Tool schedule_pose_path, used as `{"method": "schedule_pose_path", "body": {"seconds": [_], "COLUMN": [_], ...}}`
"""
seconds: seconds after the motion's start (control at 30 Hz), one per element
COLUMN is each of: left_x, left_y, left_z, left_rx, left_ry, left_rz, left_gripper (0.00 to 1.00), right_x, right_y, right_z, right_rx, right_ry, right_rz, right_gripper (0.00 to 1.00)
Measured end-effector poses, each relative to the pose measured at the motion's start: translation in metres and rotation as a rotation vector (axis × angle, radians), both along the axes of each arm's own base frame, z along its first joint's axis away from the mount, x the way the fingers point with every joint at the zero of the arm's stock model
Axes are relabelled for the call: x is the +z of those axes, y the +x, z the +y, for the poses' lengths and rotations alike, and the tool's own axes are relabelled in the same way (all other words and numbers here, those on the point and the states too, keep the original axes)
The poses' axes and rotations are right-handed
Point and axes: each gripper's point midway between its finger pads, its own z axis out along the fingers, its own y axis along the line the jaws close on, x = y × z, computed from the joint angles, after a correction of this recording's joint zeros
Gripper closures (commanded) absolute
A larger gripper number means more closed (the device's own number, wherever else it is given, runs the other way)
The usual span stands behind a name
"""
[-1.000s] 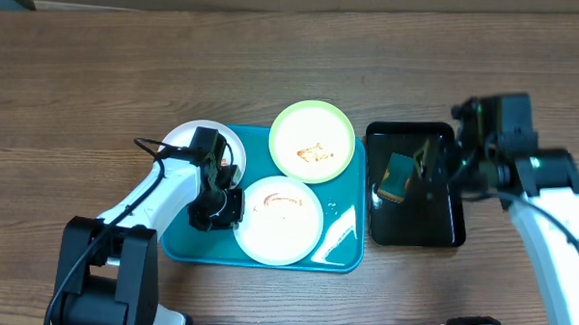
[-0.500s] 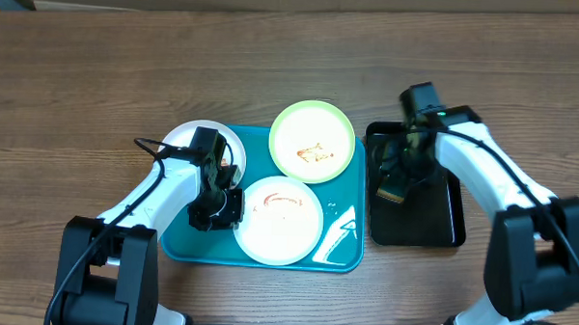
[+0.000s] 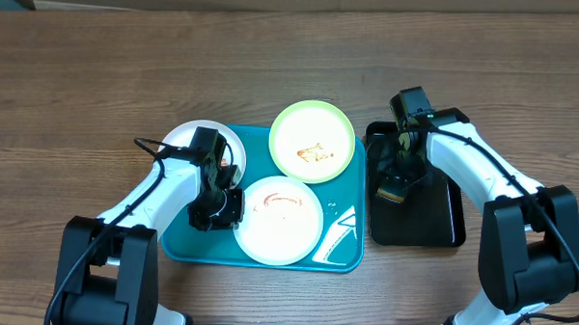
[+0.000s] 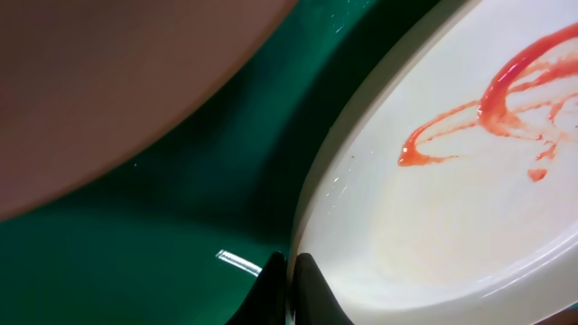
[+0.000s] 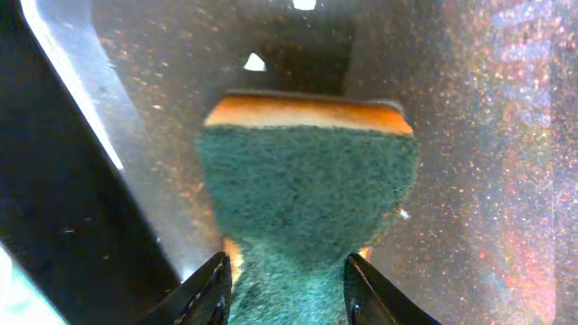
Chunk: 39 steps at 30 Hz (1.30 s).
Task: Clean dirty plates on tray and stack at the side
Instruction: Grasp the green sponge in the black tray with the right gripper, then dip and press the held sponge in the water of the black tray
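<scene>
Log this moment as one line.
left tool: shut on front white plate, teal tray | right tool: closing on sponge, black tray | green plate: smeared

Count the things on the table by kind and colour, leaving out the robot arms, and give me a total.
White plates: 2
Green plate: 1
Teal tray: 1
Black tray: 1
Sponge: 1
Total: 6

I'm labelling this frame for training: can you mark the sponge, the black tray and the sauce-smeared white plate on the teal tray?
sponge [image 5: 307, 194]: right wrist view, middle of its green scouring face.
black tray [image 3: 432, 221]: overhead view, bare floor.
white plate [image 3: 279, 218]: overhead view, centre, below the smear.
</scene>
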Motion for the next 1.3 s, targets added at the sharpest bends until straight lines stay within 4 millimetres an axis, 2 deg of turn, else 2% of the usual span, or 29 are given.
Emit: {"method": "schedule_pose_path", "body": {"seconds": [0.07,0.13,0.2,0.3,0.7,0.93,1.07,1.17,1.3], "left_x": [0.000,0.000,0.000,0.000,0.000,0.000,0.000,0.000,0.000], "left_y": [0.000,0.000,0.000,0.000,-0.001,-0.001,-0.001,-0.001,-0.002], "left_z": [0.000,0.000,0.000,0.000,0.000,0.000,0.000,0.000,0.000], "left_rx": [0.000,0.000,0.000,0.000,0.000,0.000,0.000,0.000,0.000], "left_ry": [0.000,0.000,0.000,0.000,0.001,0.001,0.001,0.001,0.001], "left_rz": [0.000,0.000,0.000,0.002,0.003,0.005,0.006,0.006,0.008], "left_gripper": [0.96,0.96,0.96,0.96,0.96,0.96,0.96,0.96,0.96], "right_x": [-0.002,-0.002,-0.003,-0.003,-0.003,-0.015,-0.015,-0.010,0.007], "right_y": [-0.002,-0.002,-0.004,-0.005,-0.011,-0.010,-0.012,-0.014,-0.020], "right_z": [-0.001,-0.002,-0.002,-0.003,-0.004,-0.004,-0.004,-0.005,-0.012], "right_rx": [-0.004,-0.004,-0.006,-0.007,-0.007,-0.008,-0.008,-0.001,0.000], "right_ry": [-0.004,-0.007,-0.008,-0.013,-0.017,-0.002,-0.001,-0.008,-0.036], "right_rz": [0.004,0.004,0.010,0.014,0.039,-0.013,-0.016,0.008,0.066], "right_gripper": [0.64,0.71,0.83,0.96,0.96,0.96,0.96,0.96,0.96]}}
